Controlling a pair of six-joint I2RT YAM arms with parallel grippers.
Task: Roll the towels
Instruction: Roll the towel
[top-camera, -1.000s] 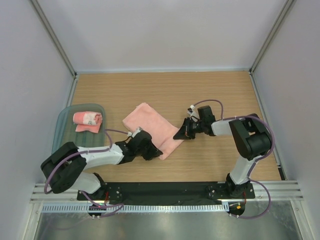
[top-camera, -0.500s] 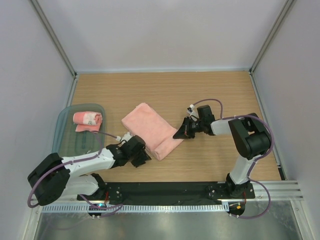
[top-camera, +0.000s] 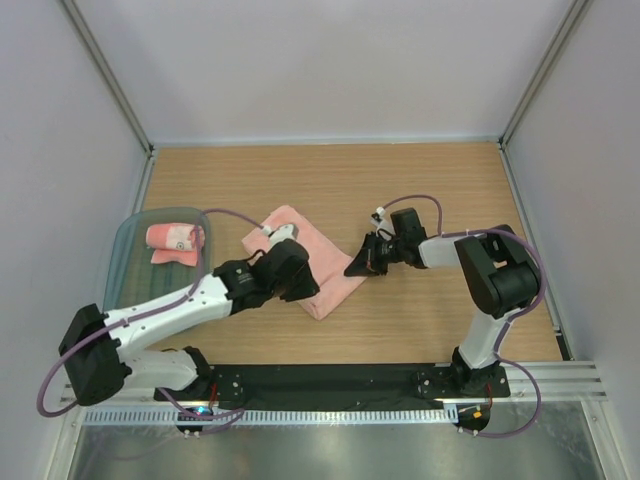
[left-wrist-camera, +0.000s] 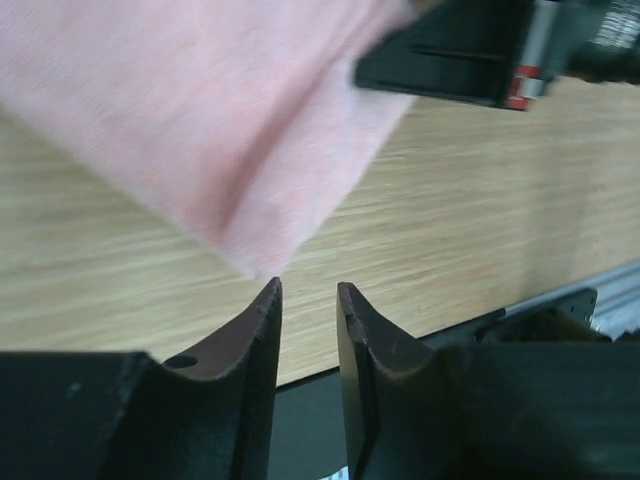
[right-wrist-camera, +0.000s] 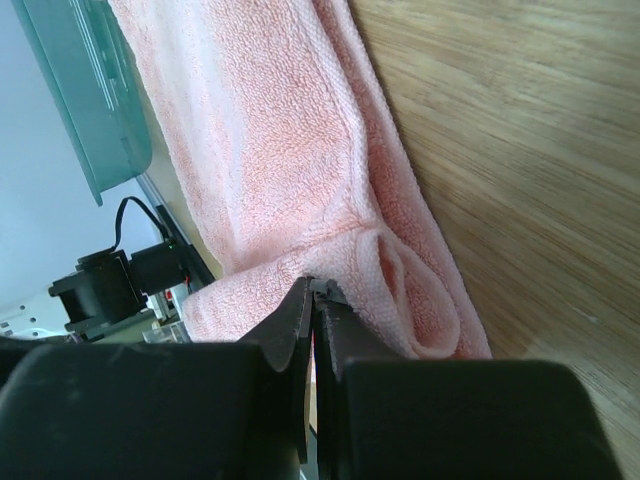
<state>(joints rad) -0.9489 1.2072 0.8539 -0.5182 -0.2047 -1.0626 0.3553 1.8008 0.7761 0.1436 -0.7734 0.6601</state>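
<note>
Left fingers, having released the near corner and swung over the towel, stand slightly parted, empty; right fingers stay pinched on its 3 o'clock corner. Towel lies flat on the bench centre, unrolled.

This is a robot lab test cell, not a home or a shop. A wooden bench is boxed in on three sides by plain pale panels set in bare aluminium posts. A left arm and a right arm are bolted to a black plate at the bench's near edge. Beyond that edge lie a slotted cable strip and sheet metal.
</note>
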